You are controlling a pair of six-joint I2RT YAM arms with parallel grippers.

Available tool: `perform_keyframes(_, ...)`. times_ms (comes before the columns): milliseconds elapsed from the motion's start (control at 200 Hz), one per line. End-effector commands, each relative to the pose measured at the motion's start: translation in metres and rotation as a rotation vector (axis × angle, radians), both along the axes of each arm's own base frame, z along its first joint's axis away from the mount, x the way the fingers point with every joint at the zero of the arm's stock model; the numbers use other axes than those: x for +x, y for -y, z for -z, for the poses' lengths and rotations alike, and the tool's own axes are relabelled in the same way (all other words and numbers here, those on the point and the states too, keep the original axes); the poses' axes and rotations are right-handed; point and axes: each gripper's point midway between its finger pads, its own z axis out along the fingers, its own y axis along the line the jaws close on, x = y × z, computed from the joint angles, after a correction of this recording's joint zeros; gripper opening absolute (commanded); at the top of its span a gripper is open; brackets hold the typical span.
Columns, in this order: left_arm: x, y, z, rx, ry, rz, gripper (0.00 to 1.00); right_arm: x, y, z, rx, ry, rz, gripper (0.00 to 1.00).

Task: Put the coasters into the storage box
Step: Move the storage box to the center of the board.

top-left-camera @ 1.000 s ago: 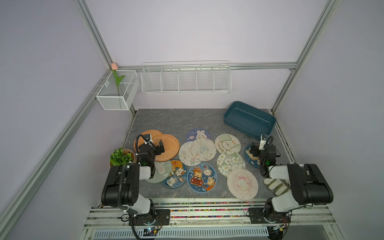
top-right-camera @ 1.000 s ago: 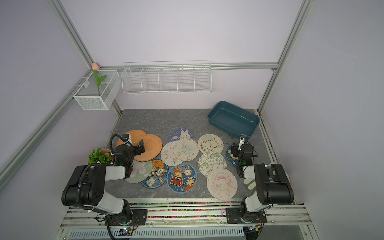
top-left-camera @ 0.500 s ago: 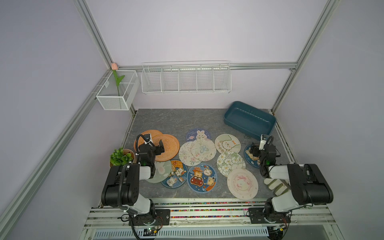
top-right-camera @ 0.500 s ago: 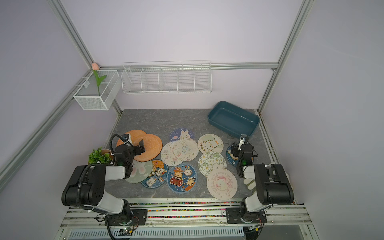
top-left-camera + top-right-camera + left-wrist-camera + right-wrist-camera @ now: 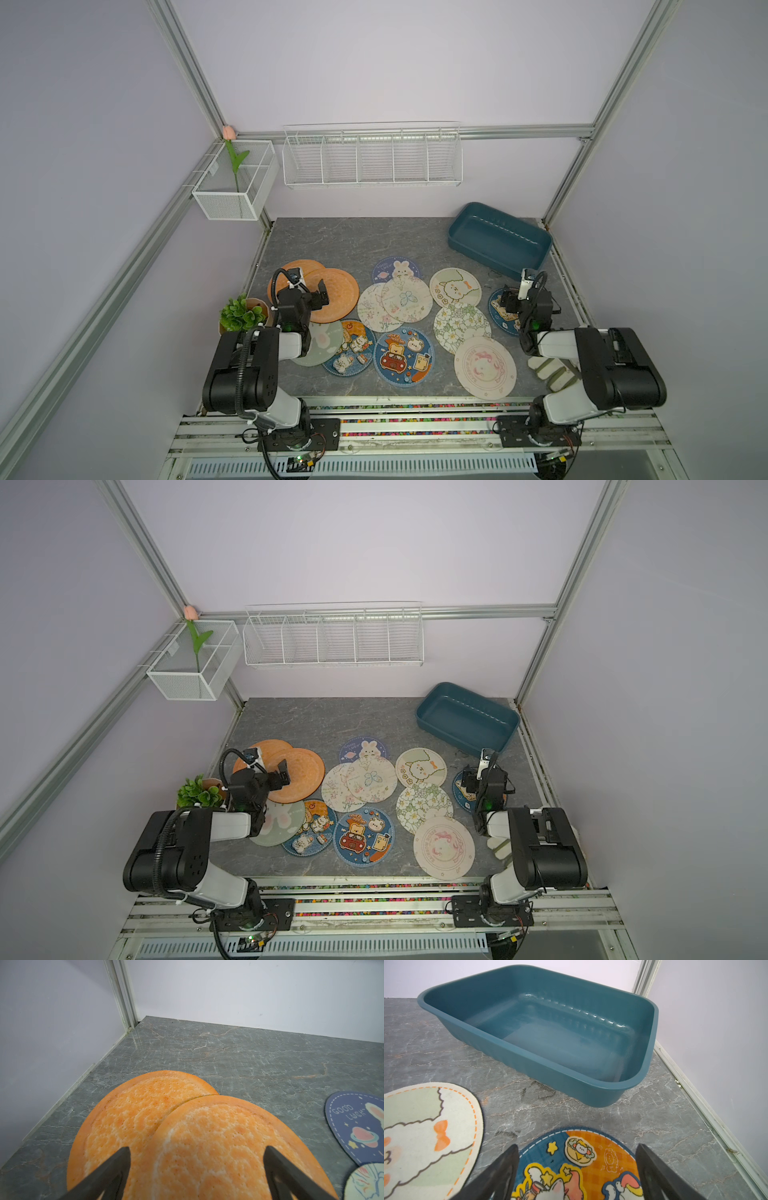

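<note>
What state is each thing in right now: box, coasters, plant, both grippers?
storage box: upright, empty.
coasters: all flat on the table, several overlapping, none boxed.
orange coasters: one overlapping the other.
potted plant: upright.
left gripper: open, empty, above the orange coasters.
right gripper: open, empty, above a blue-and-orange coaster.
</note>
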Motion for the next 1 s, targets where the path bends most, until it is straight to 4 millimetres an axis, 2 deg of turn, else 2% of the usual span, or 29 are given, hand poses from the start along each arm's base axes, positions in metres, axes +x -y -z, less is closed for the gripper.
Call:
perform_keyframes(0,0.005,-0.004,-0.014,0.019,0.049,-0.012,0.99,0.006,0.001,-0.018,-0.025,0.035,0.018,0.89)
perform_keyframes(240,-0.002,0.001,-0.045,0.033,0.049,0.004,0.99,0.007,0.004,-0.056,-0.030,-0.079,0.074,0.89)
perform_keyframes(420,0.007,0.008,-0.061,0.017,-0.018,0.010,0.99,0.014,0.018,-0.071,-0.022,-0.271,0.162,0.90)
perform_keyframes(445,0.009,0.010,-0.063,0.010,-0.025,0.014,0.99,0.020,0.020,-0.081,-0.011,-0.279,0.172,0.90)
perform_keyframes(565,0.019,0.025,-0.070,-0.032,-0.084,0.039,0.99,0.031,0.033,-0.088,0.079,-0.372,0.219,0.90)
perform_keyframes(735,0.033,0.049,-0.072,-0.140,-0.163,0.104,0.99,0.047,0.047,-0.082,0.260,-0.500,0.245,0.90)
perform_keyframes(865,0.041,0.070,-0.074,-0.222,-0.213,0.187,0.99,0.056,0.060,-0.063,0.405,-0.612,0.271,0.90)
perform_keyframes(995,0.044,0.088,-0.072,-0.260,-0.252,0.253,0.99,0.060,0.074,-0.048,0.458,-0.683,0.311,0.91)
